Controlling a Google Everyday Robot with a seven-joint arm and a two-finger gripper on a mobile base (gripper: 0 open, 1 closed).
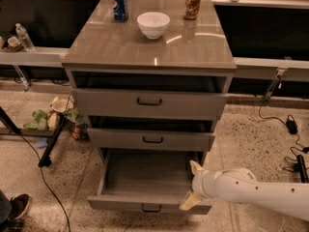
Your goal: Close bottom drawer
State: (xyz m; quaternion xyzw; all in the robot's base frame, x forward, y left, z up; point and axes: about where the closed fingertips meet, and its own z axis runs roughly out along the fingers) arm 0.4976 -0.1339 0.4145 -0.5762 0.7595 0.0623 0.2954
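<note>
The bottom drawer [145, 178] of the grey-taupe cabinet is pulled well out, showing its plain grey-brown interior. Its low front panel [120, 204] carries a small black bar handle [151, 208]. My gripper [192, 185], on the white arm coming from the right, is at the drawer's right front corner. It is open. One cream fingertip [195, 167] is over the drawer's inside. The other fingertip [188, 203] is in front of the right end of the front panel.
The middle drawer [150, 139] and top drawer [148, 102] stand slightly out. A white bowl [153, 24], a blue can [119, 4] and a brown can [192, 3] stand on the cabinet top. Bags [53, 117], a black stand leg [50, 146] and cables [289, 124] lie on the floor.
</note>
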